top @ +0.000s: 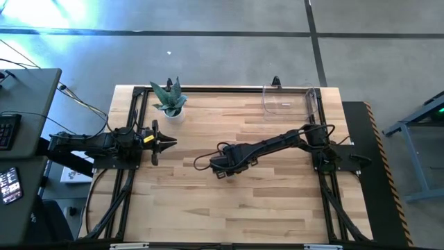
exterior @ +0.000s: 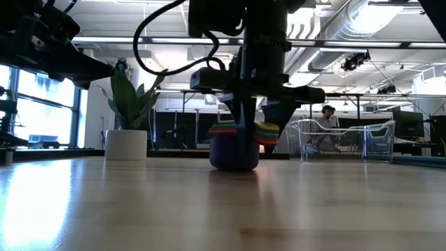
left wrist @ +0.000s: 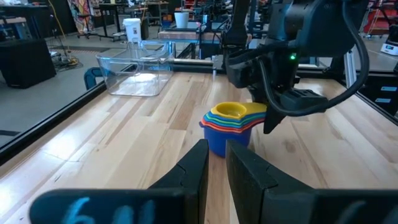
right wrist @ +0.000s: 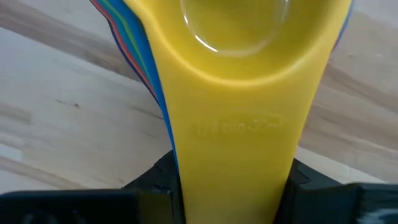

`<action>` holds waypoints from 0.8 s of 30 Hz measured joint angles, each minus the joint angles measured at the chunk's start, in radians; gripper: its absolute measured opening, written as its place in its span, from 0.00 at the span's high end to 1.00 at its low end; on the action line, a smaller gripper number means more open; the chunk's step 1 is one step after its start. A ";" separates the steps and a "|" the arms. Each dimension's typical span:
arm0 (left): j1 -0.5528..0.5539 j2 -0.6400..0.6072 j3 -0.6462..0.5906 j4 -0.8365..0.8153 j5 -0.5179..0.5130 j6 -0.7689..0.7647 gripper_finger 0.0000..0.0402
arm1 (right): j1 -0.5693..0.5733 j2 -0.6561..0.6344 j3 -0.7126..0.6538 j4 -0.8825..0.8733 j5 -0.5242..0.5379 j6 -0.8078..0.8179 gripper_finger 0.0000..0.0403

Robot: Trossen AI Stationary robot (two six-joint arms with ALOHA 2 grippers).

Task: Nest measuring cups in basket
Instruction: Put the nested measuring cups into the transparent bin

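The measuring cups stand nested in one stack near the table's middle, with a blue cup outermost and the yellow cup innermost on top. The stack's base rests on the wood. In the high view the right arm hides the cups. My right gripper hangs over the stack's handle side, shut on the handles. My left gripper waits shut near the table's left edge, pointing at the stack. The clear basket sits by the far right corner, also seen in the low view. My right gripper pinches the stacked flat handles of the measuring cups between its two fingers, one on each side edge. The yellow handle lies on top. The fingers come from above, pointing down. The stack stays upright with its base on the table.
A white potted plant stands near the far left corner, also in the low view. Bare wood lies between the stack and the basket. A person sits in the room behind the basket.
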 joint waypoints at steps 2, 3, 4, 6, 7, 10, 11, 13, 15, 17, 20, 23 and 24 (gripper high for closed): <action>0.000 0.000 0.000 0.000 0.000 0.000 0.88 | 0.006 -0.007 0.000 0.003 0.027 0.015 0.69; 0.000 0.000 0.000 0.000 0.000 0.000 0.88 | 0.011 -0.013 0.000 0.003 0.040 0.025 0.69; 0.000 0.000 0.000 0.000 0.000 0.000 0.88 | 0.017 -0.018 0.000 0.004 0.058 0.035 0.69; 0.000 0.000 0.000 0.000 0.000 0.000 0.88 | 0.028 -0.027 0.001 0.000 0.089 0.059 0.69; 0.000 0.000 0.000 0.000 0.000 0.000 0.88 | 0.031 -0.030 0.001 -0.004 0.098 0.068 0.69; 0.000 0.000 0.000 0.000 0.000 0.000 0.88 | 0.038 -0.031 0.001 -0.003 0.101 0.087 0.69; 0.000 0.000 0.000 0.000 0.000 0.000 0.88 | 0.041 -0.031 0.001 -0.001 0.103 0.093 0.69; 0.000 0.000 0.000 0.000 0.000 0.000 0.88 | 0.049 -0.031 0.001 0.008 0.127 0.118 0.70; 0.000 0.000 0.000 0.000 0.000 0.000 0.88 | 0.055 -0.033 0.001 0.002 0.150 0.140 0.70; 0.000 0.000 0.000 0.000 0.000 0.000 0.88 | 0.056 -0.040 0.001 -0.003 0.150 0.155 0.70; 0.000 0.000 0.000 0.000 0.000 0.000 0.88 | 0.056 -0.060 0.001 -0.028 0.157 0.157 0.70; 0.000 0.000 0.000 0.000 0.000 0.000 0.88 | 0.051 -0.086 0.001 -0.073 0.189 0.157 0.70; 0.000 0.000 0.000 -0.001 0.000 0.000 0.88 | 0.048 -0.093 0.001 -0.092 0.197 0.157 0.70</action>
